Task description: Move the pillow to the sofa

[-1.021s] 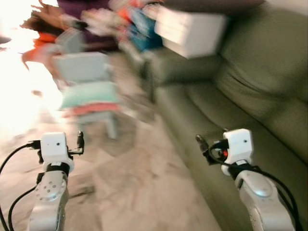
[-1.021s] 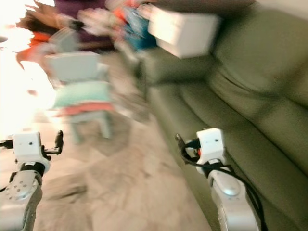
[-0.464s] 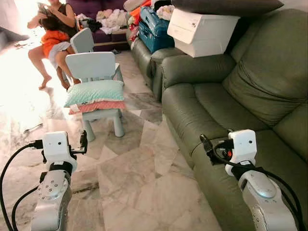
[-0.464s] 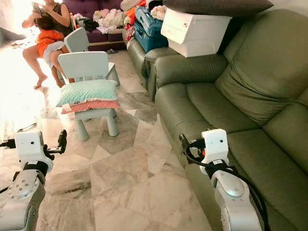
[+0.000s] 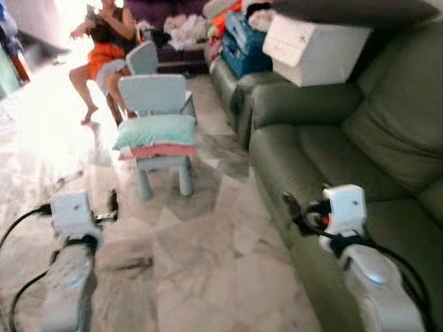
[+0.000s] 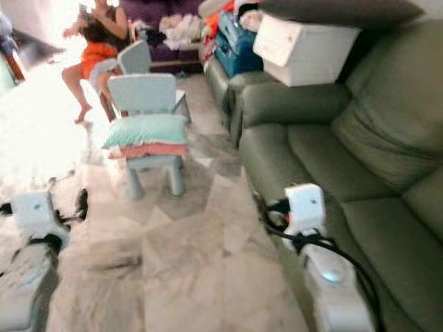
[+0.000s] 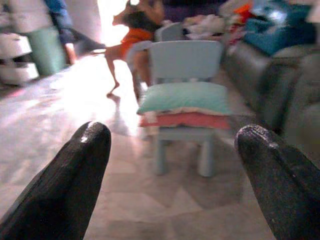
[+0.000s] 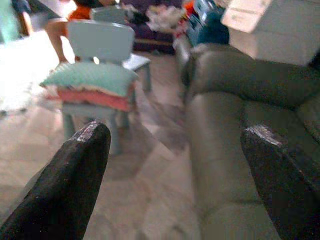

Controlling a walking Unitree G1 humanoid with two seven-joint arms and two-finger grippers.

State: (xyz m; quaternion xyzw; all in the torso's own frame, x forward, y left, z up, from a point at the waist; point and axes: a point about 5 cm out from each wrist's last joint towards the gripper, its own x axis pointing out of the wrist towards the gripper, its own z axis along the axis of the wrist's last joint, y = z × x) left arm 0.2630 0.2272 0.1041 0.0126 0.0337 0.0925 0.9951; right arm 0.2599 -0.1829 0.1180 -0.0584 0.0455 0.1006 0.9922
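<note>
A teal pillow (image 5: 156, 131) lies on top of a pink pillow (image 5: 160, 150) on the seat of a small pale-blue chair (image 5: 154, 95), ahead and slightly to my left. The green sofa (image 5: 325, 149) runs along my right side. My left gripper (image 5: 112, 204) is held low over the floor, open and holding nothing, well short of the chair. My right gripper (image 5: 291, 206) hovers by the sofa's front edge, open as well. In the left wrist view the teal pillow (image 7: 186, 98) sits between the two black fingertips (image 7: 82, 165). The right wrist view has the pillow (image 8: 90, 77) and the sofa seat (image 8: 225, 130) ahead.
A person (image 5: 107, 41) sits behind the chair, beside a second small chair (image 5: 142, 57). A white box (image 5: 315, 50) rests on the sofa armrest, with bags and clothes (image 5: 242, 31) piled beyond. Marble floor (image 5: 201, 263) lies between me and the chair.
The camera has moved: the whole scene has shifted a little to the right and is blurred again. Both arms keep the same pose, grippers still open.
</note>
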